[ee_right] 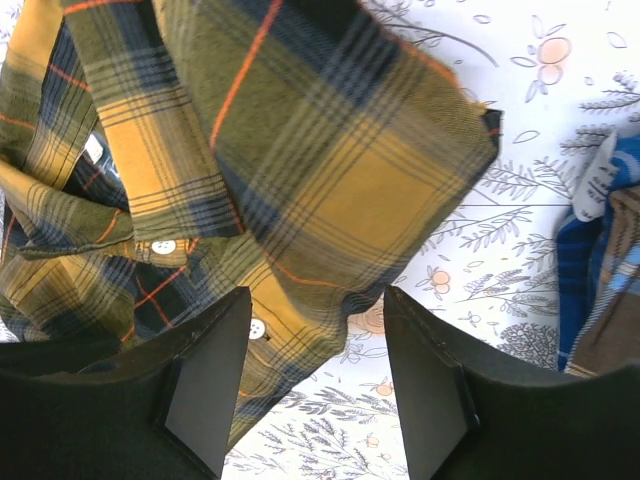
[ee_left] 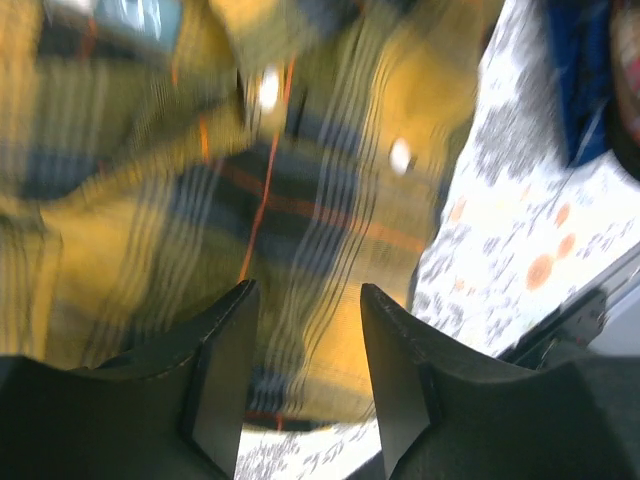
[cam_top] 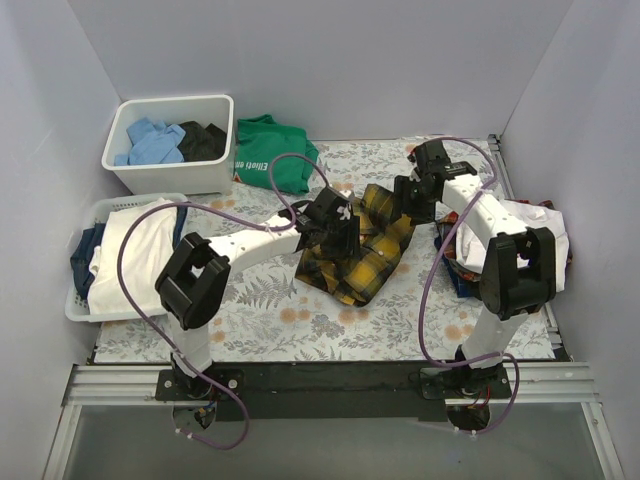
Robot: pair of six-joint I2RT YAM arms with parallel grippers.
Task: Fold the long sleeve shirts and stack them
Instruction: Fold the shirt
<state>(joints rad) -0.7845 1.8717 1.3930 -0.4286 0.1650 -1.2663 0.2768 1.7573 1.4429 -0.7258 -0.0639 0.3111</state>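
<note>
The yellow-and-black plaid flannel shirt [cam_top: 362, 252] lies crumpled in the middle of the floral table cloth. My left gripper [cam_top: 333, 232] hovers over its left part, jaws open and empty; its wrist view shows blurred plaid [ee_left: 300, 190] just beyond the fingers. My right gripper [cam_top: 412, 205] is above the shirt's far right edge, open and empty, with plaid cloth [ee_right: 300, 150] and white buttons below it. A plain white shirt [cam_top: 140, 255] lies in the basket at the left. Another white garment [cam_top: 530, 222] lies under my right arm.
A white bin [cam_top: 170, 143] with blue and black clothes stands at the back left. A green T-shirt [cam_top: 272, 150] lies beside it. A slatted white basket [cam_top: 85, 300] sits at the left edge. Blue and brown plaid clothes [ee_right: 600, 290] lie at the right.
</note>
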